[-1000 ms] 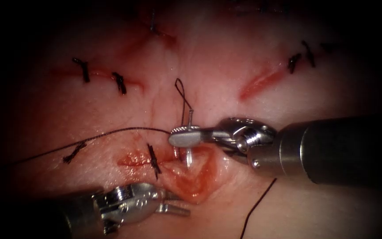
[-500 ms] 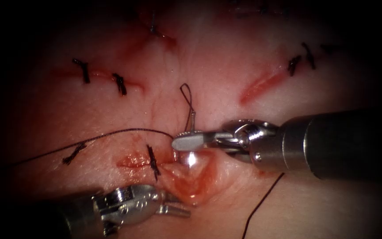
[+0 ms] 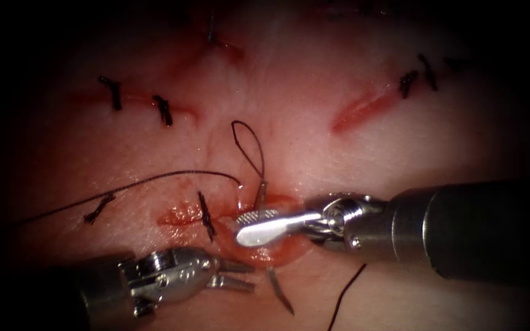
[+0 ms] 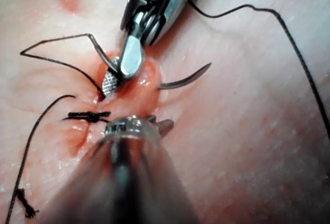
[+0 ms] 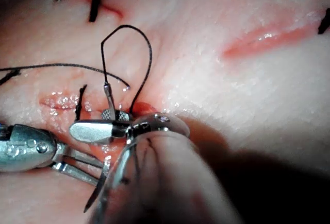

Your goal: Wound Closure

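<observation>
Right tool (image 3: 249, 227) has dropped down onto the cut (image 3: 259, 245) over the last second, rolling the needle (image 3: 280, 291) with it. Needle was standing upright above the wound a second ago; now its tip shows out of the tissue (image 3: 314, 122) on the near lip of the cut, just beside the left tool (image 3: 237, 274). Swaged end (image 3: 262, 187) sticks up on the far side of the right tool's jaws, thread (image 3: 246, 144) looping off it, so the mid-curve is buried in the tissue. Right jaws parted around the needle near that tail end. Left jaws parted, grasping nothing, sitting next to the emerged tip. Existing stitch (image 3: 203, 214) lies left of this bite. Judgement: bite across this part of the cut looks made, tip is exposed enough to grab.
</observation>
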Available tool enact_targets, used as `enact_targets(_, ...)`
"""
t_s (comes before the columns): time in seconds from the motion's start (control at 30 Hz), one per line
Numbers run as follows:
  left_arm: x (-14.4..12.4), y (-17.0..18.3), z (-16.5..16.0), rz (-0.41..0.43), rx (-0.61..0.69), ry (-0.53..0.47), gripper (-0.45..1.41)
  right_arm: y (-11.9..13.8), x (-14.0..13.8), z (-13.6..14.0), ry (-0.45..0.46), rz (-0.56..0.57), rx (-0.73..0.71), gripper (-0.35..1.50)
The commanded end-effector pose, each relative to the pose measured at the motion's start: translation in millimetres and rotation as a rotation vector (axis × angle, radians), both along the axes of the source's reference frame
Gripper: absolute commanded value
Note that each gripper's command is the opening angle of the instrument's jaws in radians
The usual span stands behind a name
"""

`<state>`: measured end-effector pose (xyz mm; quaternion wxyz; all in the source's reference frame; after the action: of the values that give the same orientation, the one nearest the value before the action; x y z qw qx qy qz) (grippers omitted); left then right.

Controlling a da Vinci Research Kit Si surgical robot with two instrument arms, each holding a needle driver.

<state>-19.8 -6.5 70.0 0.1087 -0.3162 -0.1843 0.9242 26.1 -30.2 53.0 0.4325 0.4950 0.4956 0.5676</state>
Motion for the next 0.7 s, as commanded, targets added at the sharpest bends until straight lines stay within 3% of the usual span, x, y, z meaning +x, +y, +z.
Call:
enact_targets(0.03, -0.7, -0.2, -0.4, 0.002, -0.025, -0.025, 0.25, 2.0, -0.1, 1.4, -0.043, 0.038, -0.08, 0.96)
enact_targets(0.27, -1.9, -0.3, -3.0, -0.015, -0.13, -0.067, 0.3, 5.7, -3.6, 2.3, -0.187, 0.07, -0.277, 1.14)
enact_targets(0.4, -3.0, 0.3, -3.8, -0.038, -0.198, -0.113, 0.47, 7.1, -5.7, 2.0, -0.269, 0.048, -0.336, 1.14)
enact_targets(0.7, -3.4, 3.8, -6.0, -0.157, -0.287, -0.174, 0.69, 7.0, -8.3, 1.9, -0.292, 0.038, -0.396, 1.09)
